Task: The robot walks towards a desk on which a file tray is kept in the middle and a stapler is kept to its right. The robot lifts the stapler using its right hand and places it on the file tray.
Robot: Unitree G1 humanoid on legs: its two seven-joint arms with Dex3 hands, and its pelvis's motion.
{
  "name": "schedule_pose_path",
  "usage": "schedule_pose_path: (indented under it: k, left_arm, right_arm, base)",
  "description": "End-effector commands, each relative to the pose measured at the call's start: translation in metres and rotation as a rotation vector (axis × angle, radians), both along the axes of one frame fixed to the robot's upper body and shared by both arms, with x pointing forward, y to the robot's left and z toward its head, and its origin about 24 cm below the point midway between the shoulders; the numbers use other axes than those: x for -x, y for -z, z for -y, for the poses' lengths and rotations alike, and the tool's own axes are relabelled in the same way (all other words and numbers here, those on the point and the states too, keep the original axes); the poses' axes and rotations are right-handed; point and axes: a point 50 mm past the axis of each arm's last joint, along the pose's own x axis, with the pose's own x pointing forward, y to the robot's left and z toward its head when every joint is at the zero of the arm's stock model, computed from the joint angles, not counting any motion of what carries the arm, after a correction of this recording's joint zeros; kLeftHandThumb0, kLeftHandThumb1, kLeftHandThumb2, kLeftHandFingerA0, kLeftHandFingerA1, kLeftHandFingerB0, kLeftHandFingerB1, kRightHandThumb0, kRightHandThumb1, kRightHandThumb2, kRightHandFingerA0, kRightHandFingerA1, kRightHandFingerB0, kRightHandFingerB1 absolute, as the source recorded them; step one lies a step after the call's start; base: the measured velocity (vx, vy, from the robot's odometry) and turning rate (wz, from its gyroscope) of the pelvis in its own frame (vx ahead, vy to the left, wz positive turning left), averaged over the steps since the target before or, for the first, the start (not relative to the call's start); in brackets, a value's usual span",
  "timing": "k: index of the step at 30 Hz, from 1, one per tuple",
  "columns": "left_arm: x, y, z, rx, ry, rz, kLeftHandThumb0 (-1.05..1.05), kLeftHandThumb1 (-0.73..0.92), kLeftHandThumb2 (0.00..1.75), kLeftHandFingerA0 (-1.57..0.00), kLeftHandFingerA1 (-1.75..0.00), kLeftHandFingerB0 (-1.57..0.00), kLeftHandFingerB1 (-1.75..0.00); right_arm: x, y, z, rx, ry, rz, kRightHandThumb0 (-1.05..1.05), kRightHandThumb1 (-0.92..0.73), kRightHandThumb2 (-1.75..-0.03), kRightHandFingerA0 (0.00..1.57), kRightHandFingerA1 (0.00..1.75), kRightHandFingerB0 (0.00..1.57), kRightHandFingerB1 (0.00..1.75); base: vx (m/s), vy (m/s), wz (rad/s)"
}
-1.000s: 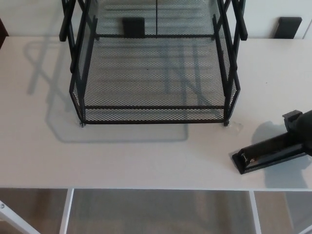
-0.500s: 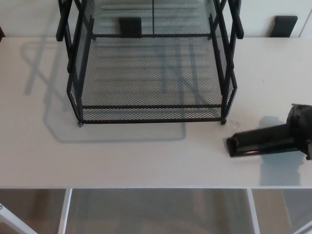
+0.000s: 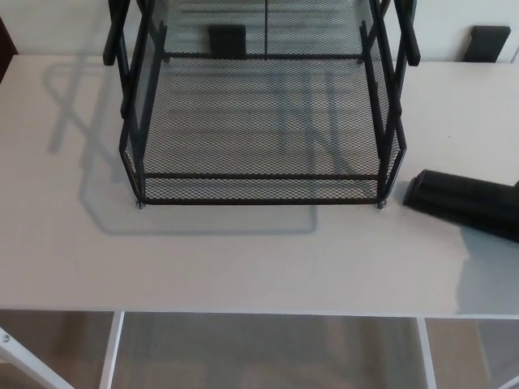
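Note:
A black mesh file tray with upright side posts stands on the middle of the white desk. The black stapler hangs just right of the tray's front right corner, its nose pointing left towards the tray and its shadow thrown on the desk below it. My right hand shows only as a dark sliver at the picture's right edge, shut on the stapler's rear end. My left hand does not show.
A black block stands at the desk's back right, and another is seen through the tray's mesh at the back. The desk's front edge runs across the lower picture, with a white frame beneath.
The stapler has been lifted off the desk and carried up and towards the tray's right corner, turning so its nose points up-left. My right hand has slid mostly out of the picture.

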Motion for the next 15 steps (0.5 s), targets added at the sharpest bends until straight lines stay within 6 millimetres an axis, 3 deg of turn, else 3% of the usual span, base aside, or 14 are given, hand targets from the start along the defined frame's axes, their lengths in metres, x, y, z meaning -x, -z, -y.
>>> schedule_pose_path:
  k: [1,2,3,4,5,6,7,8,9,10,11,15]
  left_arm:
    - [0.006,-0.003,-0.005,-0.019,-0.013,0.019,-1.05,0.92,0.87,-0.17,-1.55,0.00,-1.11]
    - [0.007,-0.003,-0.004,-0.024,-0.002,0.019,-1.05,0.61,1.30,-0.40,-1.10,0.00,-0.78]
    - [0.007,-0.003,-0.004,-0.028,-0.007,0.014,-1.05,0.92,0.87,-0.18,-1.55,0.00,-1.10]
    - [0.007,-0.003,-0.005,-0.028,-0.009,0.011,-1.05,0.92,0.83,-0.23,-1.44,0.00,-1.09]
    - [0.008,-0.003,-0.005,-0.027,-0.008,0.009,-1.05,0.92,0.83,-0.23,-1.44,0.00,-1.09]
    - [0.008,-0.003,-0.005,-0.027,-0.009,0.006,-1.05,0.92,0.84,-0.23,-1.43,0.00,-1.10]
    - [0.008,-0.003,-0.005,-0.034,-0.004,-0.004,-1.05,0.92,0.89,-0.15,-1.52,0.00,-1.07]
    - [0.010,-0.003,-0.005,-0.033,-0.008,-0.007,-1.05,0.61,1.31,-0.41,-1.10,0.00,-0.77]
    - [0.011,-0.003,-0.006,-0.034,-0.012,-0.008,-1.05,0.92,0.89,-0.19,-1.55,0.00,-1.10]
    - [0.011,-0.003,-0.006,-0.037,-0.015,-0.011,-1.05,0.92,0.89,-0.19,-1.55,0.00,-1.10]
    - [0.012,-0.003,-0.006,-0.033,-0.014,-0.011,-1.05,0.92,0.85,-0.25,-1.44,0.00,-1.10]
    - [0.013,-0.002,-0.006,-0.023,-0.019,-0.005,-1.05,0.92,0.83,-0.26,-1.47,0.00,-1.13]
  right_arm:
    - [-0.001,-0.020,0.009,-0.139,-0.044,0.000,-0.27,-0.63,-1.04,0.74,1.73,0.64,1.48]
    - [0.000,-0.022,0.009,-0.139,-0.059,0.022,-0.27,-0.59,-1.08,0.78,1.74,0.67,1.48]
    - [0.001,-0.024,0.011,-0.152,-0.054,0.027,-0.28,-0.59,-1.09,0.77,1.74,0.67,1.49]
    - [0.001,-0.025,0.011,-0.174,-0.054,0.033,-0.26,-0.55,-1.15,0.80,1.75,0.70,1.52]
    - [0.002,-0.025,0.012,-0.197,-0.057,0.041,-0.26,-0.55,-1.15,0.80,1.75,0.70,1.52]
    - [0.003,-0.027,0.014,-0.195,-0.053,0.040,-0.27,-0.55,-1.14,0.79,1.75,0.68,1.53]
    - [0.004,-0.029,0.015,-0.201,-0.053,0.044,-0.26,-0.55,-1.12,0.79,1.75,0.68,1.54]
    - [0.004,-0.030,0.016,-0.231,-0.041,0.064,-0.23,-0.51,-1.14,0.80,1.75,0.72,1.53]
    - [0.005,-0.030,0.018,-0.247,-0.033,0.080,-0.24,-0.46,-1.19,0.82,1.75,0.75,1.54]
    - [0.005,-0.030,0.018,-0.253,-0.029,0.092,-0.24,-0.46,-1.19,0.82,1.75,0.75,1.54]
    - [0.006,-0.029,0.020,-0.314,-0.003,0.129,-0.24,-0.42,-1.28,0.88,1.75,0.80,1.55]
    - [0.010,-0.026,0.028,-0.427,0.037,0.215,-0.25,-0.42,-1.36,0.97,1.75,0.83,1.56]
  base:
    - [0.00,0.000,0.00]
    - [0.00,0.000,0.00]
    - [0.00,0.000,0.00]
    - [0.00,0.000,0.00]
    - [0.00,0.000,0.00]
    - [0.00,0.000,0.00]
    - [0.00,0.000,0.00]
    - [0.00,0.000,0.00]
    - [0.00,0.000,0.00]
    - [0.00,0.000,0.00]
    - [0.00,0.000,0.00]
    - [0.00,0.000,0.00]
